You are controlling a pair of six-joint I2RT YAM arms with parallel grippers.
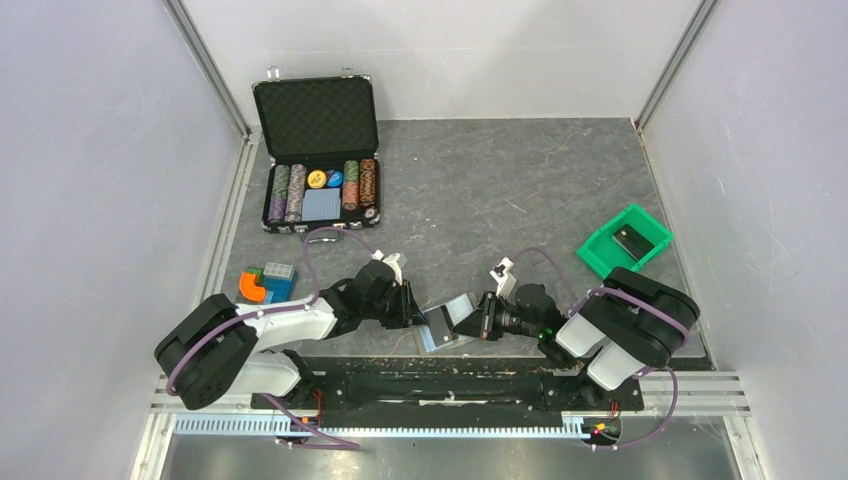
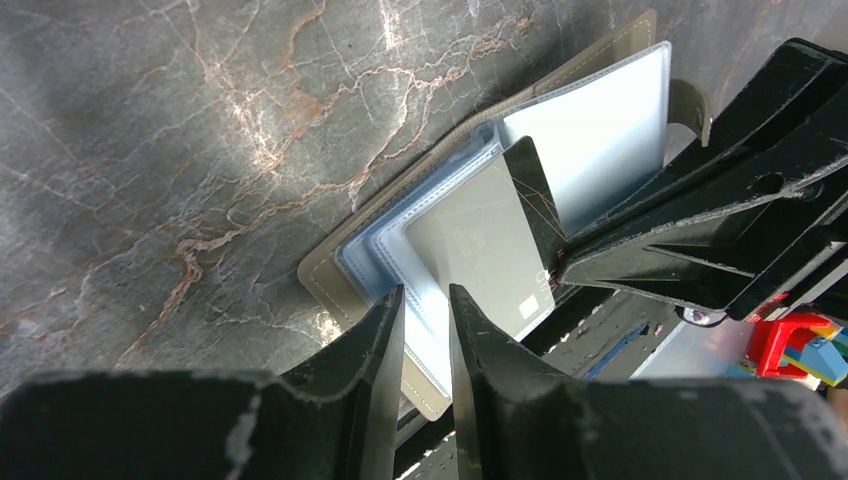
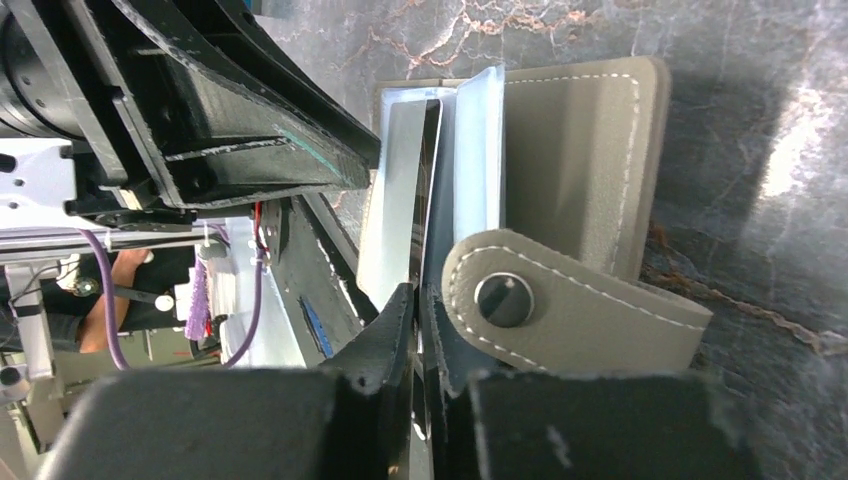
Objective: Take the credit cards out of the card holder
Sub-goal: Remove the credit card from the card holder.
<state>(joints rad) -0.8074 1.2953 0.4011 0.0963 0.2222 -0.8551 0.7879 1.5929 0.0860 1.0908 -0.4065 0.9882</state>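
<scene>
We see the card holder [image 1: 447,325] lying open midway along the table's [image 1: 480,190] near edge. The left gripper [image 2: 425,315] has narrow jaws slightly apart at its sleeve edge. The right gripper [image 3: 420,310], jaws almost closed, pinches a credit card [image 2: 480,255].

Bystanders on a grey marbled desk [image 1: 480,180]
Far-left corner: holds an open black chip case [image 1: 315,120], lid raised, with rows of striped chips [image 1: 290,190] and a blue panel [image 1: 320,205] inside. Right edge: carries a green bin [image 1: 597,258], turned diamond-wise, with a small black box [image 1: 632,240] in it. Left edge: bears a cluster of bright toy blocks [image 1: 278,280], beside a curved orange piece [image 1: 252,288].
</scene>
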